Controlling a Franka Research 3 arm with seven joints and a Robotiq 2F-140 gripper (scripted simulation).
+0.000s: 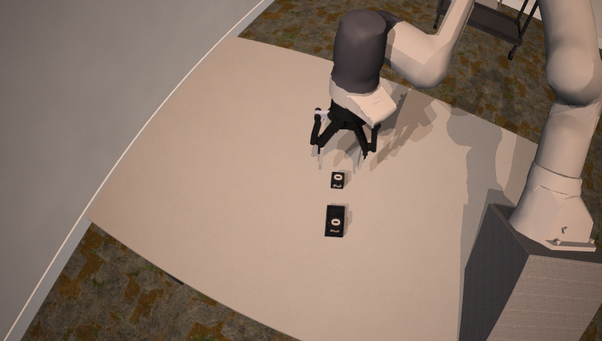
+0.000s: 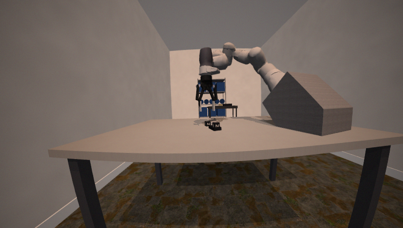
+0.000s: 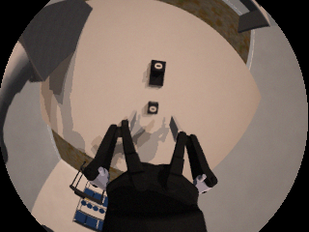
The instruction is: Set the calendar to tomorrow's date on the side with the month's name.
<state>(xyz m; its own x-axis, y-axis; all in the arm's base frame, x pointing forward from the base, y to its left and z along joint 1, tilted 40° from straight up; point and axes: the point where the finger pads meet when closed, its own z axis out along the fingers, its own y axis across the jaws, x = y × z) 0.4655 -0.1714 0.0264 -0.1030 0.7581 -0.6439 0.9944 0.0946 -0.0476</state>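
A small black tray (image 1: 334,221) lies flat on the table and holds one black cube in its near half, with a white 0 on top and a 2 on the side; the far half is empty. A second black cube (image 1: 337,180) stands loose on the table just beyond the tray, also with a 0 on top and a 2 on the side. My gripper (image 1: 341,150) hangs in the air above the table a little beyond the loose cube, fingers partly apart with nothing between them. The exterior view shows the gripper (image 2: 206,108), the loose cube (image 2: 207,123) and the tray (image 2: 216,128). The wrist view shows the cube (image 3: 154,107) and the tray (image 3: 157,72).
The robot's grey pedestal (image 1: 519,278) stands at the table's right. The table edge curves along the left and near sides. A shelf and a small dark side table (image 2: 223,106) stand beyond the table.
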